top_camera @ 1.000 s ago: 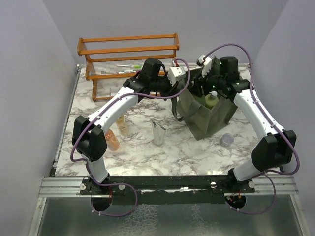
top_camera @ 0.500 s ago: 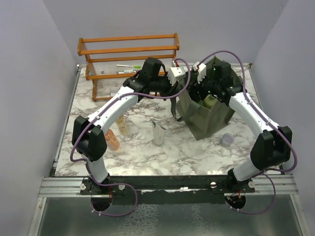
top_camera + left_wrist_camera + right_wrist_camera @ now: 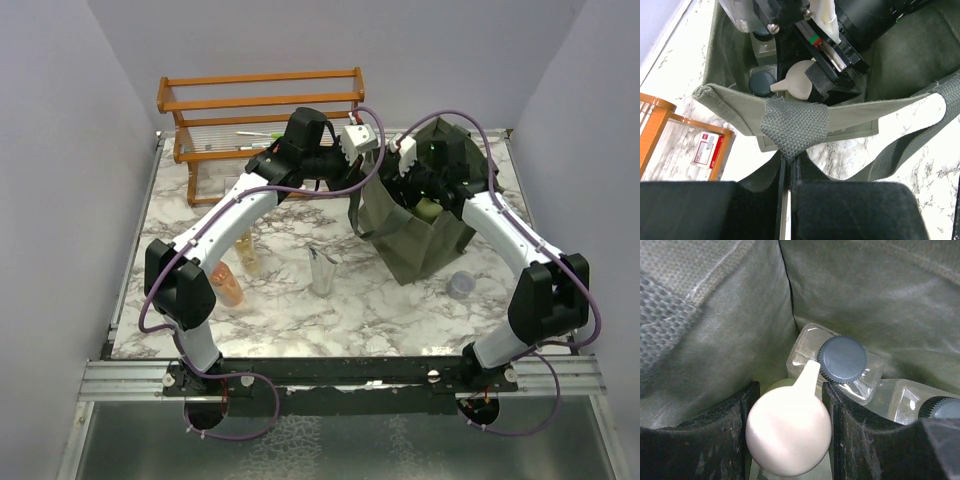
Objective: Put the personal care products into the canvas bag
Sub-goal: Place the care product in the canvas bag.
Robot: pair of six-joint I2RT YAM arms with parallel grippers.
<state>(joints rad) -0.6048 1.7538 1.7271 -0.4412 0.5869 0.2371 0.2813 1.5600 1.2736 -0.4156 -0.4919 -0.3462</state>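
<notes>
Orange bottle (image 3: 229, 287), silver tube (image 3: 322, 272): outside bag, well left of it | Left gripper (image 3: 788, 167): closed on canvas bag (image 3: 865, 112) rim webbing | Right gripper (image 3: 790, 390): inside bag, clamping white-capped bottle (image 3: 787, 440); dark-capped bottle (image 3: 842, 360) just beside.

From the top camera I count one olive canvas bag (image 3: 425, 250) right of centre. There is one orange wooden rack (image 3: 260, 105) in the upper left, with two thin pens (image 3: 252, 133) lying on it. Left of centre on the marble two bottles stand free: one amber-orange bottle (image 3: 228, 286) and one paler bottle (image 3: 247, 256) just above it. Near the middle I see one silver tube (image 3: 322, 272), and to the lower right of the bag one small lavender jar (image 3: 461, 284). My right wrist camera gives me three bottles inside the bag: one cream-capped bottle (image 3: 790, 432) low in the frame and two clear bottles (image 3: 842, 360) with dark ribbed caps, one at centre and one at lower right.
</notes>
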